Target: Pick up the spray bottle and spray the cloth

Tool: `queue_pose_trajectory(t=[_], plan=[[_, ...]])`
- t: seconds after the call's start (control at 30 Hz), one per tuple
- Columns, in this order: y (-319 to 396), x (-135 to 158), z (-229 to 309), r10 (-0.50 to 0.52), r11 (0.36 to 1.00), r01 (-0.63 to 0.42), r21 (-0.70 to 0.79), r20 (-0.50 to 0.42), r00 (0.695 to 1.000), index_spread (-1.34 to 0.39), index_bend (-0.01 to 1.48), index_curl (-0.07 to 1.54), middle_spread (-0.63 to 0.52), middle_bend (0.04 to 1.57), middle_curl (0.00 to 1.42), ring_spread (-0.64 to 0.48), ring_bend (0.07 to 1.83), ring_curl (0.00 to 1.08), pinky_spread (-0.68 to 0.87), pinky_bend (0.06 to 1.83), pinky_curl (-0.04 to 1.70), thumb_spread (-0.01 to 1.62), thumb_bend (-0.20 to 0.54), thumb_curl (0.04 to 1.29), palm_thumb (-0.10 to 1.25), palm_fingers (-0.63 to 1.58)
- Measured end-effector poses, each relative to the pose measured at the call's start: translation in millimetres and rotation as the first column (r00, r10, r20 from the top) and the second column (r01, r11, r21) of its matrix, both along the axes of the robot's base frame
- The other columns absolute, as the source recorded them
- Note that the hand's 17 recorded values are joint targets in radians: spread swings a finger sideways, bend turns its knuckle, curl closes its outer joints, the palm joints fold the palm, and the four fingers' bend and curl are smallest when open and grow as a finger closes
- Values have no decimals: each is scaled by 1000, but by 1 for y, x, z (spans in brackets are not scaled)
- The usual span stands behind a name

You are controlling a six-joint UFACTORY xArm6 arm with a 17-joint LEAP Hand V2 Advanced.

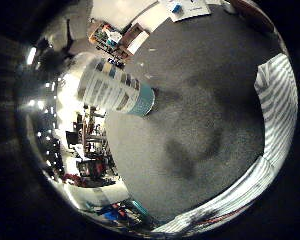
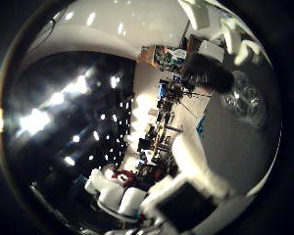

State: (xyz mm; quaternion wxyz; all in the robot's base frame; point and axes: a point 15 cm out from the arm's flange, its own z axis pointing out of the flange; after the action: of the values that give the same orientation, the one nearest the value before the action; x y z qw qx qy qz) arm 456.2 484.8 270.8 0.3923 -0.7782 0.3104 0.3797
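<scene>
Grey carpeted surface (image 1: 205,100) underfoot, mottled with darker shadows. White sheet of paper (image 1: 189,9) lying at its far edge, with a small blue patch on it. Beyond, a bright room: white floor, cluttered shelves (image 1: 112,39) with colourful items, dark desks and chairs (image 2: 159,142) in rows. Dark ceiling (image 2: 63,127) dotted with many small bright lights. Pale wall (image 2: 108,24) curving above the clutter. Red items (image 2: 122,176) low among the furniture.

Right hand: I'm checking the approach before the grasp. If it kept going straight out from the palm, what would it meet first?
Probably the spray bottle, standing upright on the grey mat; nothing shows between, though depth is unclear.
</scene>
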Motion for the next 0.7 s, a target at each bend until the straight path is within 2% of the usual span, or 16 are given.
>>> queue_pose_trajectory(t=[0.1, 0.2, 0.4, 0.7], plan=[[-2, -1, 6, 3, 1000, -3, -2, 10, 1000, -370, 157, 435, 63, 356, 420, 77, 633, 276, 327, 684, 534, 1080, -26, 433, 668, -67], [-5, -4, 10, 13, 1000, -13, -4, 13, 1000, -362, 150, 370, 99, 289, 381, 124, 558, 252, 391, 610, 464, 1075, -26, 398, 659, -31], [-26, -1, 31, 17, 1000, -17, 1, 28, 999, -348, 152, 302, 113, 245, 356, 151, 493, 242, 412, 568, 394, 1073, -24, 365, 660, 7], [-67, -4, 45, -5, 1000, 6, -30, 43, 999, -319, 170, 289, 127, 196, 340, 156, 428, 238, 408, 530, 337, 1069, -22, 339, 655, 61]])
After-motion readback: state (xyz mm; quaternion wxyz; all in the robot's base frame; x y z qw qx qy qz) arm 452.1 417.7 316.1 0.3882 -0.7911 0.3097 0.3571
